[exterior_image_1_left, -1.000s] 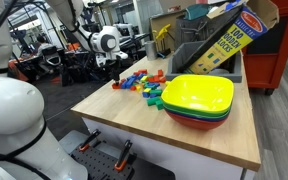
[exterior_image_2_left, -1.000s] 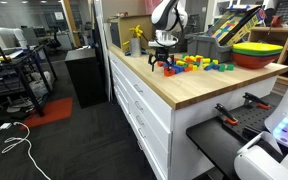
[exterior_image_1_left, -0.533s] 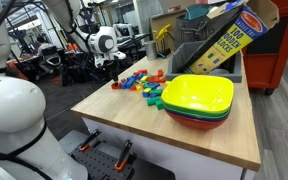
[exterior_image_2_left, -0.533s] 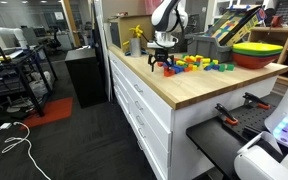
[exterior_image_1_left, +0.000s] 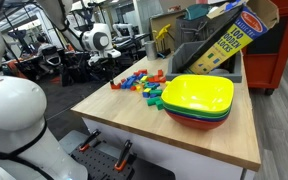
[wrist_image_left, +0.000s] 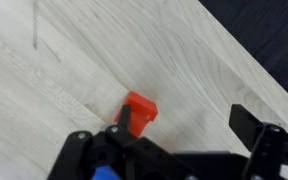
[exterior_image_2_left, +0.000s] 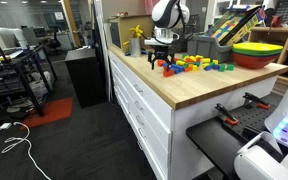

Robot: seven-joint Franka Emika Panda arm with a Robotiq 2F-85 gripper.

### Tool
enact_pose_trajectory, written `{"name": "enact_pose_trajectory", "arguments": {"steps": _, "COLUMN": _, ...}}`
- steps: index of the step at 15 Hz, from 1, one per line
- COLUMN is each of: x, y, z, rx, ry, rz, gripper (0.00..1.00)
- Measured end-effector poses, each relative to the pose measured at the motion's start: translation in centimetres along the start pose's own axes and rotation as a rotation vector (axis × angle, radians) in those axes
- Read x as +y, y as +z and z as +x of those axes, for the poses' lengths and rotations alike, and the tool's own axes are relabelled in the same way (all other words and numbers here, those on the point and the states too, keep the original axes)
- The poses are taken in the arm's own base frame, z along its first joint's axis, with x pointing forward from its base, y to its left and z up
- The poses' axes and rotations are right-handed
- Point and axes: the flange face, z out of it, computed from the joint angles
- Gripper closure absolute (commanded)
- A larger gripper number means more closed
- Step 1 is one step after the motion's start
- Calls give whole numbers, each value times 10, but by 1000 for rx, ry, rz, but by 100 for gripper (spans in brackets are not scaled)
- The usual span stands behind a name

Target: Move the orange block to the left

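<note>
Hovering gripper (wrist_image_left: 184, 122) spread wide; orange block (wrist_image_left: 139, 106) lies diagonal, long axis unclear.

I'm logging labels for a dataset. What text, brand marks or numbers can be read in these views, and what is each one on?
"100": on the yellow panel of the cardboard box behind the stacked bowls, in an exterior view.
Further lettering beside it on the same panel: "WOODEN BLOCKS".
Red oval logo on the box's flap: too small to read.
Wrist view: no text.
</note>
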Motion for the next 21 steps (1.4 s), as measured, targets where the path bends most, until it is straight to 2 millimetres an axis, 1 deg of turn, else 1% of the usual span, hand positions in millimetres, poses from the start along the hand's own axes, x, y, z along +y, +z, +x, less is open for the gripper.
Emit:
{"name": "enact_pose_trajectory", "arguments": {"steps": 3, "x": 14, "y": 5, "z": -1, "rx": 3, "ry": 83, "rz": -20, "gripper": 0}}
{"name": "enact_pose_trajectory", "arguments": {"steps": 5, "x": 22, "y": 9, "z": 2, "rx": 14, "ry": 137, "rz": -31, "gripper": 0}}
{"name": "enact_pose_trajectory", "arguments": {"steps": 6, "x": 25, "y": 11, "z": 4, "rx": 22, "ry": 159, "rz": -35, "gripper": 6}}
{"name": "enact_pose_trajectory", "arguments": {"steps": 7, "x": 28, "y": 12, "z": 6, "rx": 28, "ry": 177, "rz": -37, "gripper": 26}}
{"name": "enact_pose_trajectory", "arguments": {"steps": 9, "x": 30, "y": 13, "z": 10, "rx": 34, "ry": 205, "rz": -35, "gripper": 31}}
{"name": "enact_pose_trajectory", "arguments": {"steps": 10, "x": 30, "y": 13, "z": 11, "rx": 36, "ry": 213, "rz": -32, "gripper": 37}}
{"name": "enact_pose_trajectory", "arguments": {"steps": 11, "x": 30, "y": 13, "z": 12, "rx": 38, "ry": 223, "rz": -28, "gripper": 44}}
{"name": "enact_pose_trajectory", "arguments": {"steps": 12, "x": 30, "y": 12, "z": 12, "rx": 39, "ry": 231, "rz": -25, "gripper": 54}}
{"name": "enact_pose_trajectory", "arguments": {"steps": 17, "x": 29, "y": 11, "z": 13, "rx": 44, "ry": 254, "rz": -11, "gripper": 91}}
{"name": "enact_pose_trajectory", "arguments": {"steps": 21, "x": 27, "y": 11, "z": 12, "rx": 47, "ry": 252, "rz": 2, "gripper": 92}}
